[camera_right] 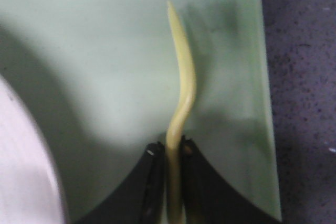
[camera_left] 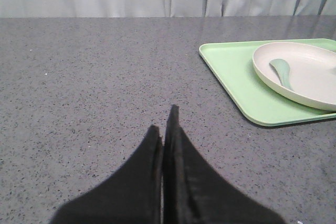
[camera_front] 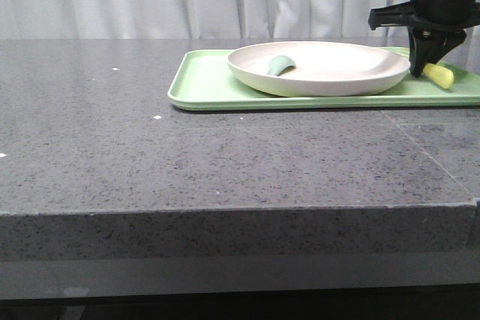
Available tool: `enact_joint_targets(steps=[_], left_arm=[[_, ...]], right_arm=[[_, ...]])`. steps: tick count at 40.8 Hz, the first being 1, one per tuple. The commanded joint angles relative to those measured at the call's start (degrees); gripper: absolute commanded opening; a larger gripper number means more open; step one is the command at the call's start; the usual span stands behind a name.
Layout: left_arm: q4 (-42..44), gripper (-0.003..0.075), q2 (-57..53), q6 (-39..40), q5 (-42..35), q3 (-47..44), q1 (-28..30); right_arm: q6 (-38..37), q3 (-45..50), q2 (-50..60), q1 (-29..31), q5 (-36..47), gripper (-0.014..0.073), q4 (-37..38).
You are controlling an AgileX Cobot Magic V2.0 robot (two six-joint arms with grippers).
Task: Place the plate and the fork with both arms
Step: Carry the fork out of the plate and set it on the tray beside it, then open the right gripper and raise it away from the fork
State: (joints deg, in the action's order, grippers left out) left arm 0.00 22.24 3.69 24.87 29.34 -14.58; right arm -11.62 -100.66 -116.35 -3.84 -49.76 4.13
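Right claw (camera_right: 169, 156) clenched on fork (camera_right: 181, 93), fork edge-on between fingers, above green tray (camera_front: 202, 80), just beside plate (camera_front: 330, 73). Plate rests on tray on grey worktop (camera_front: 150, 155), grey-green spoon (camera_left: 281, 71) lying inside plate. Left claw (camera_left: 165, 129) pressed together, holds nothing, over bare worktop, well apart from tray.

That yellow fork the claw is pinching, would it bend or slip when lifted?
The fork looks thin and plastic, so it is probably very light and may flex a little. The right gripper pinches it edge-on by the narrow handle, so it could twist or slip between the fingers. Its curved shape suggests it would rock rather than roll on the green tray.
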Motion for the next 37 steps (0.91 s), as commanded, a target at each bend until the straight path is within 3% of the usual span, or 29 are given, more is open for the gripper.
enact_joint_targets(steps=[1,5,17,22,30,37], left_arm=[[0.0,-0.0018,0.3,0.6,-4.8,1.5,0.0],[0.0,-0.0018,0.3,0.6,-4.8,1.5,0.0],[0.0,-0.0018,0.3,0.6,-4.8,1.5,0.0],[0.0,-0.0018,0.3,0.6,-4.8,1.5,0.0],[0.0,-0.0018,0.3,0.6,-4.8,1.5,0.0],[0.0,-0.0018,0.3,0.6,-4.8,1.5,0.0]], right_arm=[[0.6,-2.1,3.7,0.4,1.1,0.0268,0.5],[0.6,-3.1,4.9,0.4,0.4,0.0323,0.5],[0.6,-7.3,13.3,0.4,-3.9,0.0307,0.5],[0.6,-7.3,16.5,0.4,-5.5,0.0174,0.5],[0.6,-5.8,21.1,0.3,-7.6,-0.013,0.5],[0.6,3.8,29.0,0.0,-5.0,-0.0116,0.5]])
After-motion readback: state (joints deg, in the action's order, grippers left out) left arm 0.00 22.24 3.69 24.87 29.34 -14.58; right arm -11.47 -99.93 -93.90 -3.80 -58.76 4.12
